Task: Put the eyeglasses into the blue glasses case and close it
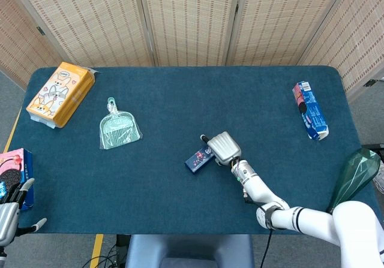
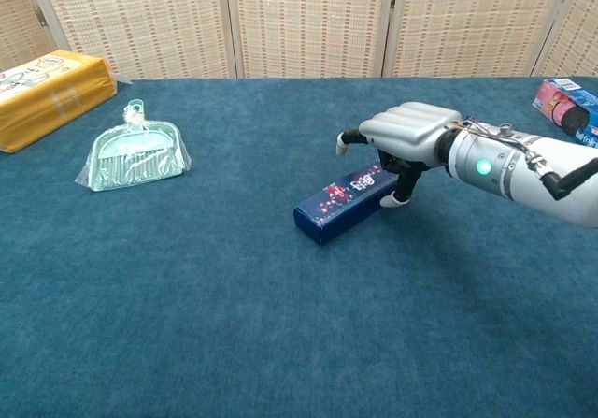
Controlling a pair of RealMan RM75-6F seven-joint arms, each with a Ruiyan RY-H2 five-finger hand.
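The blue glasses case (image 1: 197,158) (image 2: 342,203), printed with small flowers, lies with its lid down near the middle of the table. No eyeglasses show in either view. My right hand (image 1: 223,147) (image 2: 407,136) hovers just past the case's right end, knuckles up and fingers bent downward. Its fingers stick out to the left, and its thumb (image 2: 401,199) reaches down beside the case's end. It holds nothing. My left hand (image 1: 9,216) hangs off the table's near-left corner with fingers apart and empty; the chest view does not show it.
An orange tissue pack (image 1: 60,93) (image 2: 47,91) and a bagged green dustpan (image 1: 119,127) (image 2: 135,156) lie at the left. A blue snack box (image 1: 310,110) (image 2: 570,105) sits at the right, and a pink cookie box (image 1: 13,169) at the left edge.
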